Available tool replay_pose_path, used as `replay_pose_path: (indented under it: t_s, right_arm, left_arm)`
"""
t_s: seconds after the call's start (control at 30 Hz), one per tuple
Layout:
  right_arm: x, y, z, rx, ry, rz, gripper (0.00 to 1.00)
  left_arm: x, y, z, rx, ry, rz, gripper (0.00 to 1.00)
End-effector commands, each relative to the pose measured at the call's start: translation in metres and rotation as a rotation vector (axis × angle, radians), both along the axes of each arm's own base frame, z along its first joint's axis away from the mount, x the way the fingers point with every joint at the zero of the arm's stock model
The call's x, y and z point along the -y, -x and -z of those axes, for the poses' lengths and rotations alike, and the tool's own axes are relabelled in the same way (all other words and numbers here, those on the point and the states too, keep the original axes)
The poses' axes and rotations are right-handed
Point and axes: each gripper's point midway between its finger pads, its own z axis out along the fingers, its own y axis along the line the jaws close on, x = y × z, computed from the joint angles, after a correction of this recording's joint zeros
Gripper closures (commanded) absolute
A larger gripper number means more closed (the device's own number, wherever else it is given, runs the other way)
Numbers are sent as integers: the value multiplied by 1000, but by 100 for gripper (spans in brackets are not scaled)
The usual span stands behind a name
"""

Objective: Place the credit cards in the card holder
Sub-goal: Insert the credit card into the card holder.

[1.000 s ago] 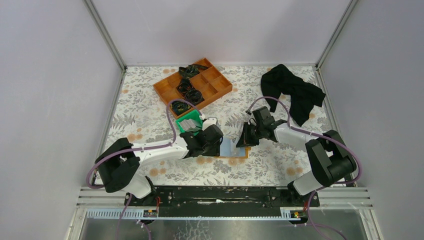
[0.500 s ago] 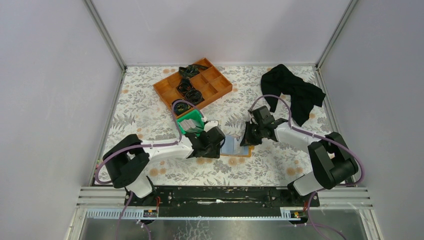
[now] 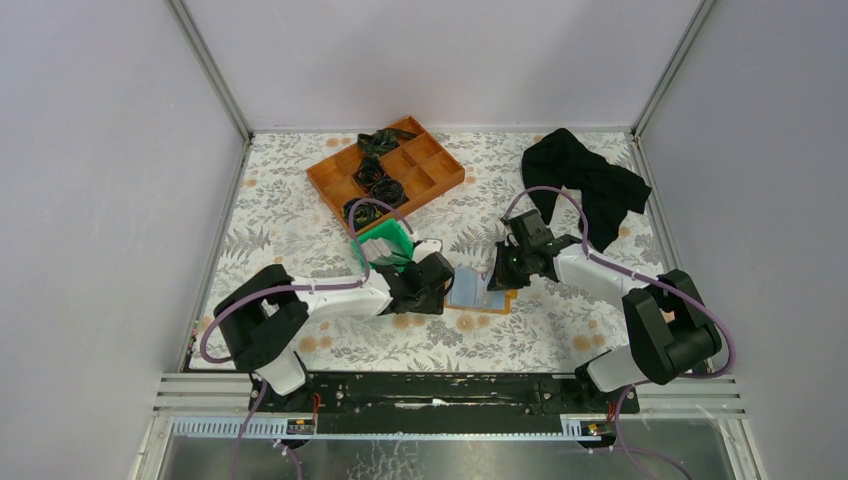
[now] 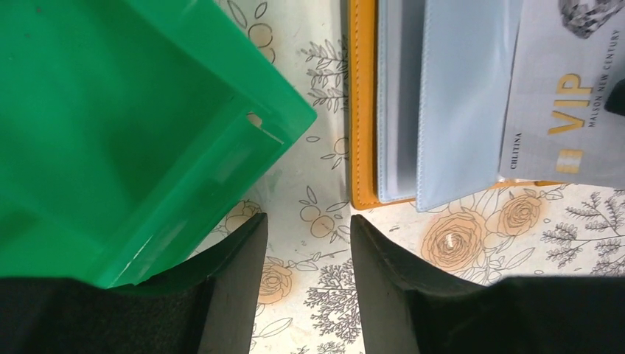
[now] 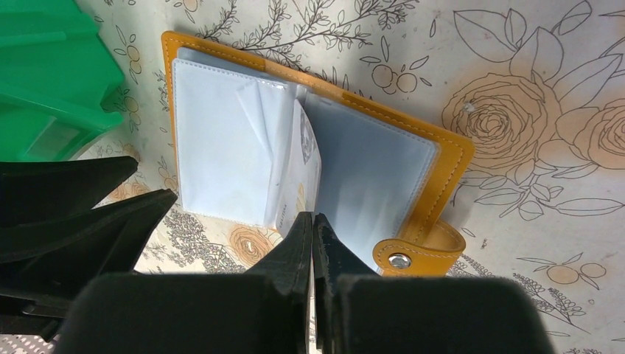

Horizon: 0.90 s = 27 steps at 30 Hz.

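The orange card holder (image 5: 442, 158) lay open on the flowered table (image 5: 516, 88), its pale sleeves facing up. The right tool (image 5: 313, 225) was clenched on the near edge of a whitish card (image 5: 298, 173) that stood tilted among the middle sleeves. The left tool (image 4: 306, 228) was released and gripped nothing, just beside the green bin (image 4: 110, 110) and near the holder's edge.

The left arm (image 3: 330, 297) lies low, stretched from its base at 7 o'clock toward 3 o'clock. The left gripper (image 4: 304, 243) has its jaws parted and empty. The right arm (image 3: 600, 275) bends up from its base at 5 o'clock and reaches toward 9 o'clock. The right gripper (image 5: 312, 221) tilts downward, jaws pressed together on the edge of a card (image 5: 301, 173).
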Motion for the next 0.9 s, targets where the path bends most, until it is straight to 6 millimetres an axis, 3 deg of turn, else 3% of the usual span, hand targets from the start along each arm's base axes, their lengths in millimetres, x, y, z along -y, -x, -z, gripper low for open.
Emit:
replay_pose_path:
  t_s: [0.0,0.5,0.87]
  right_arm:
    - [21,12,14,-40,99,-15,100]
    - [24,13,11,-42,97,-23,100]
    - [23,12,9,-43,91,-35,100]
  left_arm:
    - [17,-21,-14,86,44,1,47]
    - [11,-36,-12,132,-43,-7,48]
    - [7,-38,-6,134,-53,-18,62]
